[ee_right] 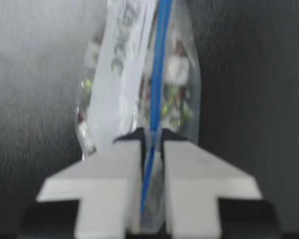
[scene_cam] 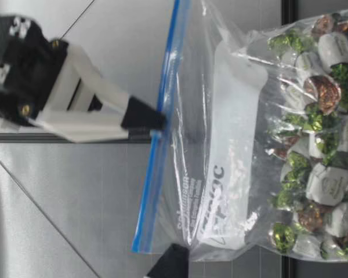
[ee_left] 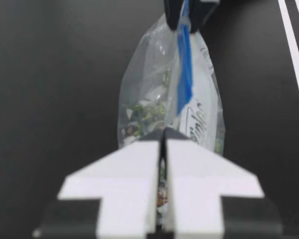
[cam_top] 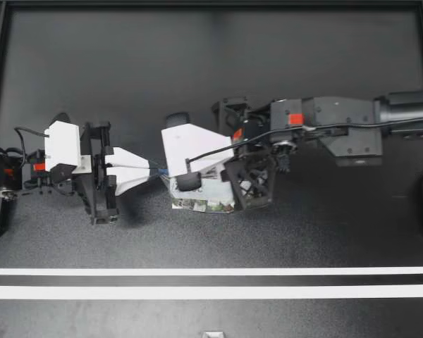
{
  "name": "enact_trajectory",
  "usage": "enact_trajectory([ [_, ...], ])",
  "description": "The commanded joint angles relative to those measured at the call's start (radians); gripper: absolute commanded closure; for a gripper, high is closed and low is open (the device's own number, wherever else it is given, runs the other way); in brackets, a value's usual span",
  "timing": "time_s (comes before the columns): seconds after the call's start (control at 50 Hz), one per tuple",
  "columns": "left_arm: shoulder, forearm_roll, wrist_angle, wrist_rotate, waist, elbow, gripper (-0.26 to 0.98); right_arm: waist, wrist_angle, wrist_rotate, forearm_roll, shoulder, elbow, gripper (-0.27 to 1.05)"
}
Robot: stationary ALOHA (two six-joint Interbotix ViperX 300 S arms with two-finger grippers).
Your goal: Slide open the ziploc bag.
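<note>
Right now you are looking at a clear plastic ziploc bag (cam_top: 201, 196) that is standing upright near the middle of the black matte table (cam_top: 197, 70). The blue zip strip (scene_cam: 148, 197) is running along its top and a white label panel (scene_cam: 232, 145) is showing across its side. Green, brown and white wrapped sweets (scene_cam: 313, 174) are filling its lower part. Your left gripper (cam_top: 154, 169) is reaching in level from the side, its white fingers pressed together on the bag's end edge close under the strip. Your right gripper (cam_top: 185, 180) is coming down at a slant from above, its black tips pinching the strip partway along. You cannot tell whether a slider is sitting between those tips, since the fingers are covering that spot in every view. From overhead the right arm's white fingers are hiding much of the bag, and in the low view only one black tip of the left gripper is showing. Open table is lying all around the bag. Two white tape lines (cam_top: 211, 271) are running parallel to its length, well apart from it, and a black frame rail (cam_top: 211, 3) is bordering the opposite edge.
</note>
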Motion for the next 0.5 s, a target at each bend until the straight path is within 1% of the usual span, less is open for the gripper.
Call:
enact_trajectory([
  [0.0, -0.014, -0.003, -0.005, -0.002, 0.003, -0.002, 0.89, -0.017, 0.021, -0.002, -0.003, -0.064, 0.014, 0.88],
  [0.34, -0.031, -0.002, 0.002, 0.0, 0.003, 0.008, 0.89, -0.031, 0.005, 0.025, -0.002, -0.184, 0.167, 0.88],
  [0.48, -0.044, -0.015, 0.003, 0.0, 0.003, 0.02, 0.89, -0.044, -0.031, 0.041, -0.002, -0.238, 0.227, 0.88],
])
